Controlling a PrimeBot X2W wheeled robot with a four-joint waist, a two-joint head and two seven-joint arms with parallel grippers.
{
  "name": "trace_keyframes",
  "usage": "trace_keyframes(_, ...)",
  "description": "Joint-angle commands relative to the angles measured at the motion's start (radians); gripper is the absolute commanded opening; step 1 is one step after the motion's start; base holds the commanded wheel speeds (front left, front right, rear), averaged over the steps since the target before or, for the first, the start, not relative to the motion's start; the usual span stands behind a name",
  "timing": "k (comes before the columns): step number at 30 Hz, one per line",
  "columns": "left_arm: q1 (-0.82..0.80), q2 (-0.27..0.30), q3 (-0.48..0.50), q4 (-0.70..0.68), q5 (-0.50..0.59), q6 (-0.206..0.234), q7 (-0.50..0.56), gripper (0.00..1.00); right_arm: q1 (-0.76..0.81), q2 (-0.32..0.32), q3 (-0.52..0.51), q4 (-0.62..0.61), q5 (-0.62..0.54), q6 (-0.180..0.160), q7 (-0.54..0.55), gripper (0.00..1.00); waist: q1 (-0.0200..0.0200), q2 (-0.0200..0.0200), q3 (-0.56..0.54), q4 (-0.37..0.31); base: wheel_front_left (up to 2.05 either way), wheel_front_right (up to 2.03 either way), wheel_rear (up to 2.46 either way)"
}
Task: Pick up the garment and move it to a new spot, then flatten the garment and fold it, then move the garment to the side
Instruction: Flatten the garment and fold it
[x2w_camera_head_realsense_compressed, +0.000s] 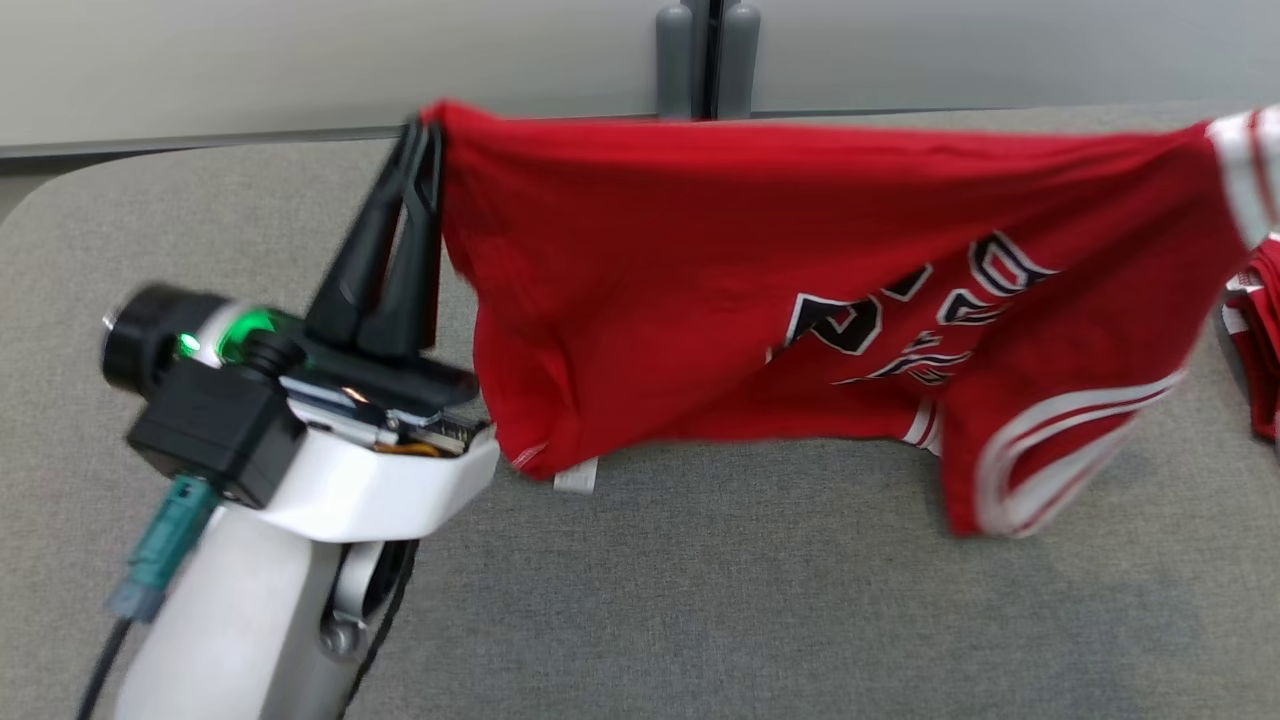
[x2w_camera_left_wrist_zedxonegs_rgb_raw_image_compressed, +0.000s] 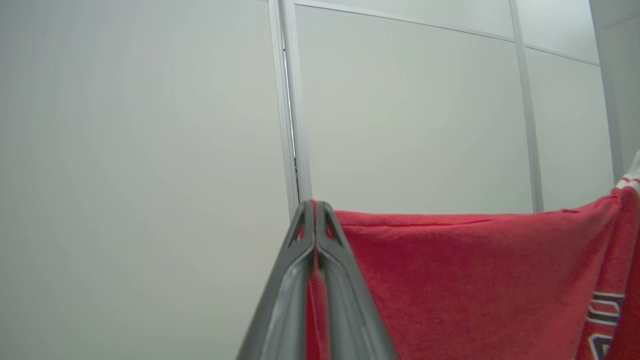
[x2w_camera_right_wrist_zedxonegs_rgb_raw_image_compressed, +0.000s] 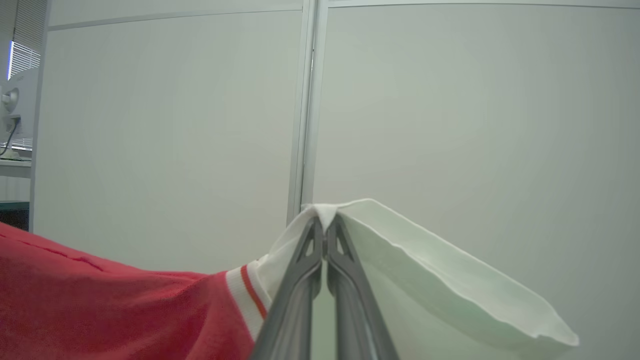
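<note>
garment: hangs stretched above worktop, near its far edge | left claw: closed on one red corner | right claw: closed on thin white trim | risk: trim could slip, garment would fall crumpled

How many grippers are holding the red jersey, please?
2. The left gripper is shut on the jersey's red top edge at its left end; the right gripper is shut on the white trim at its other end.

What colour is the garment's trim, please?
White trim with a red stripe; best in the right wrist view.
</note>
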Motion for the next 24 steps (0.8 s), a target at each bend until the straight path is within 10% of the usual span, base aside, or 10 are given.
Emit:
trace_keyframes(1,-0.038,0.008,0.007,-0.037,0.014,0.007,0.009,0.0,-0.029,-0.012,-0.016,-0.032,-0.01,0.0,0.014,0.0,0.0,0.0,-0.015,0.0,0.0,0.0,0.0)
trace_keyframes(12,-0.26,0.026,0.017,-0.166,0.027,-0.015,0.119,0.0,-0.208,-0.052,-0.051,-0.13,-0.004,0.0,0.121,0.0,0.0,0.0,-0.058,-0.007,0.0,0.0,0.0)
trace_keyframes(24,-0.47,-0.007,0.039,0.017,-0.027,-0.054,0.118,0.0,-0.474,-0.111,0.041,0.073,0.086,0.0,0.122,0.0,0.0,0.0,0.042,0.009,0.0,0.0,0.0)
